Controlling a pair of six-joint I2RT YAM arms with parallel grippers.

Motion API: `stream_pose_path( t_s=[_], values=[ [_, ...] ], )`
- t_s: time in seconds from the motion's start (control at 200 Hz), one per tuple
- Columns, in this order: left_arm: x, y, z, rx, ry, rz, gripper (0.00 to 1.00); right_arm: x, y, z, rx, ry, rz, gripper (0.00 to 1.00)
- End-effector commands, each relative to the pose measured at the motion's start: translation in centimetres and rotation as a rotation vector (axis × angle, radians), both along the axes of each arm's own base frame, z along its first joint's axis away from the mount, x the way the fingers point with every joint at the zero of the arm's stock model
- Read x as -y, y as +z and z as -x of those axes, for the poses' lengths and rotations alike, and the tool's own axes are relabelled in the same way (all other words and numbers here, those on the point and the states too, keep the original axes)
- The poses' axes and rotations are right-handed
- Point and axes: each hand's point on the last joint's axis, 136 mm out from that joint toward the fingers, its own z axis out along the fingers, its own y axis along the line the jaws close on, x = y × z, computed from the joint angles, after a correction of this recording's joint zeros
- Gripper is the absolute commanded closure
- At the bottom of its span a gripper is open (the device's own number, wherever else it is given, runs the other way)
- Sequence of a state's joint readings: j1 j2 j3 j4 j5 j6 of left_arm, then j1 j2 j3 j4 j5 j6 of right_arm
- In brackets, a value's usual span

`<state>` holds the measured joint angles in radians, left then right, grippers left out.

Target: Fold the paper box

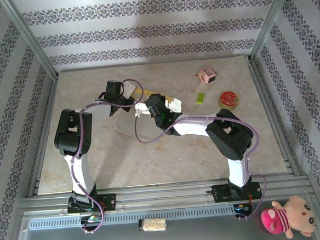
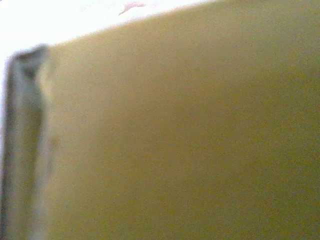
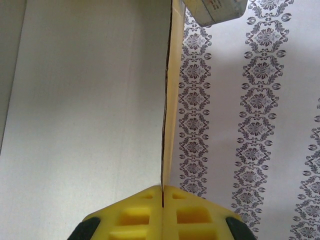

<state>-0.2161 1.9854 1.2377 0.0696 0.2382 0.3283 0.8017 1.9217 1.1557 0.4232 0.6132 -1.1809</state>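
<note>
The paper box [image 1: 172, 103] is held up off the table between the two arms at the middle back, with yellow and white flaps showing. My right gripper [image 1: 148, 108] comes at it from the right. In the right wrist view its yellow fingers [image 3: 135, 215] are shut on the sheet's edge [image 3: 170, 100]; the gripper [image 3: 162, 192] has the white face [image 3: 90, 100] to its left. My left gripper [image 1: 122, 96] is at the box's left end. A blurred yellow panel [image 2: 180, 130] lies right against the left wrist camera and hides the jaws there.
A small pink box-like item [image 1: 206, 74], a green piece [image 1: 201, 98] and a red round tin [image 1: 229, 99] lie at the back right. Patterned walls enclose the table [image 1: 97, 163]. A pink plush toy [image 1: 290, 218] sits off the table's front right.
</note>
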Motion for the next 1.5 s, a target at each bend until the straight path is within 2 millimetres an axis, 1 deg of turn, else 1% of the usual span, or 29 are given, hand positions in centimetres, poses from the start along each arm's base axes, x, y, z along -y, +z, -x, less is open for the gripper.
stream_pose_path(
  t_s=[0.0,0.08,0.125,0.205,0.255,0.29,0.31,0.345,0.385,0.405,0.415,0.45,0.47,0.505,0.55,0.645,0.715,0.75,0.825,0.874,0.914,0.959,1.029,1.084,1.104,1.174,1.244,1.364,1.494],
  values=[
    [-0.7,-0.3,0.1,0.014,0.026,-0.041,0.89,-0.4,-1.4,0.6,-0.021,0.002,0.000,0.94],
    [-0.8,-0.4,0.1,0.016,0.034,-0.046,0.87,-0.4,-1.3,0.5,-0.017,0.000,-0.004,0.94],
    [-0.8,-0.5,0.1,0.012,0.031,-0.044,1.00,-0.6,-1.3,0.5,-0.015,0.003,-0.006,0.94],
    [-0.5,-0.4,0.4,0.008,0.012,-0.038,1.00,-0.7,-1.0,0.3,-0.009,0.006,-0.009,0.94],
    [-0.6,0.1,0.6,0.017,0.021,-0.034,1.00,-0.9,-0.8,0.2,-0.005,0.011,-0.008,0.94],
    [-0.7,0.8,0.7,0.032,0.030,-0.026,1.00,-1.0,-0.7,0.1,-0.001,0.017,-0.006,0.94],
    [-0.7,1.2,0.9,0.037,0.034,-0.020,0.94,-1.1,-0.4,-0.1,0.004,0.018,-0.008,0.94],
    [-0.9,2.0,1.2,0.047,0.043,-0.012,0.80,-1.2,-0.3,-0.2,0.006,0.025,-0.004,0.94],
    [-1.0,3.0,1.6,0.057,0.056,0.007,0.58,-1.4,0.1,-0.4,0.014,0.034,-0.003,0.94],
    [-1.0,3.2,1.9,0.059,0.061,0.015,0.49,-1.4,0.2,-0.5,0.016,0.037,0.001,0.94],
    [-1.0,3.7,2.1,0.067,0.063,0.021,0.45,-1.4,0.3,-0.5,0.019,0.039,-0.001,0.94],
    [-1.1,4.8,2.7,0.084,0.072,0.041,0.34,-1.5,0.6,-0.7,0.025,0.047,0.002,0.94],
    [-1.2,5.3,3.1,0.092,0.080,0.055,0.31,-1.7,0.8,-0.9,0.030,0.051,0.001,0.94],
    [-1.4,6.3,3.8,0.108,0.094,0.081,0.27,-1.8,1.1,-1.1,0.036,0.060,0.002,0.94],
    [-1.5,7.3,5.0,0.125,0.109,0.112,0.25,-2.1,1.5,-1.4,0.044,0.070,0.002,0.94],
    [-2.3,10.0,7.6,0.157,0.177,0.197,0.23,-2.8,1.9,-2.1,0.064,0.109,0.024,0.94],
    [-3.2,12.1,9.7,0.182,0.245,0.267,0.23,-3.8,1.8,-2.2,0.077,0.176,0.055,0.95],
    [-4.0,13.4,10.6,0.200,0.301,0.302,0.22,-4.4,1.7,-2.1,0.085,0.226,0.076,0.95],
    [-6.6,15.6,12.4,0.225,0.459,0.364,0.08,-5.9,1.8,-1.8,0.131,0.330,0.108,0.95],
    [-8.3,16.7,13.2,0.219,0.549,0.412,0.03,-6.9,1.9,-1.8,0.163,0.374,0.119,0.94],
    [-9.5,17.0,13.7,0.192,0.608,0.444,0.00,-7.6,1.9,-1.9,0.177,0.394,0.120,0.94],
    [-10.7,16.9,14.0,0.145,0.670,0.476,0.00,-8.1,1.7,-2.0,0.180,0.406,0.117,0.94],
    [-12.4,16.5,14.3,0.049,0.789,0.529,0.00,-8.5,0.7,-1.8,0.170,0.416,0.112,0.94],
    [-12.7,16.0,14.2,-0.029,0.828,0.571,0.00,-8.5,0.4,-1.6,0.171,0.415,0.110,0.94],
    [-12.6,15.8,14.1,-0.055,0.832,0.590,0.00,-8.6,0.3,-1.5,0.173,0.415,0.108,0.93],
    [-12.0,15.3,13.4,-0.131,0.831,0.666,0.00,-8.5,0.6,-1.2,0.180,0.408,0.097,0.79],
    [-11.1,15.1,12.3,-0.187,0.805,0.740,0.00,-8.4,1.1,-0.8,0.178,0.398,0.075,0.74],
    [-10.3,14.7,10.4,-0.238,0.780,0.797,0.00,-8.0,1.8,0.1,0.169,0.389,0.056,0.71],
    [-9.8,14.8,7.8,-0.238,0.749,0.894,0.00,-7.7,1.6,0.8,0.163,0.388,0.060,0.71]
  ],
)
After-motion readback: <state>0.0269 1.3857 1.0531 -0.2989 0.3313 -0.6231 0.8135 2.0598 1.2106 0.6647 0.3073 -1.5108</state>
